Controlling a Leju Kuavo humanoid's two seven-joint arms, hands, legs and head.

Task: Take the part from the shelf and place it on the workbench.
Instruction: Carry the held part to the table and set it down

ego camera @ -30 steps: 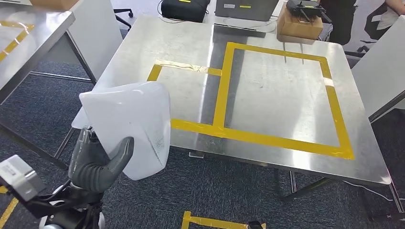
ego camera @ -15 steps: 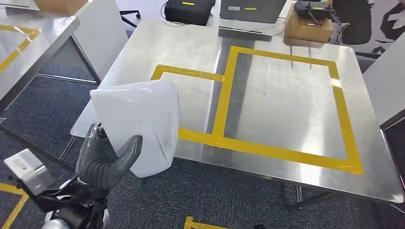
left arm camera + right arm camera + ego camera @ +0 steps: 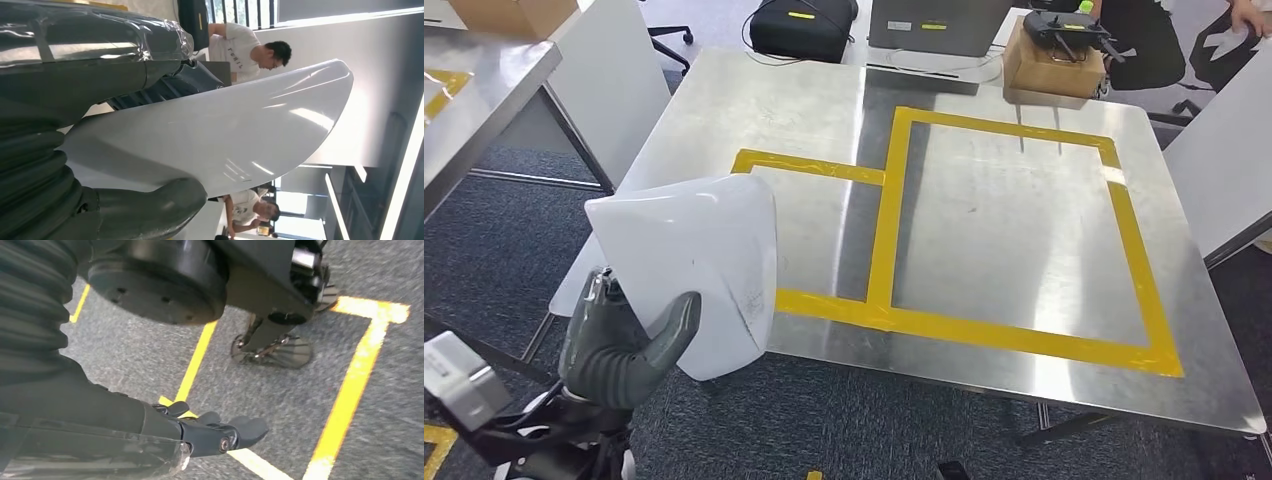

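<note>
- Ahead of the robot stands the steel workbench (image 3: 984, 210), marked with yellow tape rectangles (image 3: 1014, 330), on dark grey carpet (image 3: 484, 240)
- Along its far edge sit a black bag (image 3: 802, 28) and a cardboard box (image 3: 1052, 68)
- Near the bench's front left corner the white part (image 3: 689, 265), a smooth curved shell with glossy highlights, is held up above the floor
- Left hand (image 3: 619, 345) grips it, thumb pressed on its face
- Right hand (image 3: 215, 432) hangs over the carpet, fingers loosely spread, holding nothing
</note>
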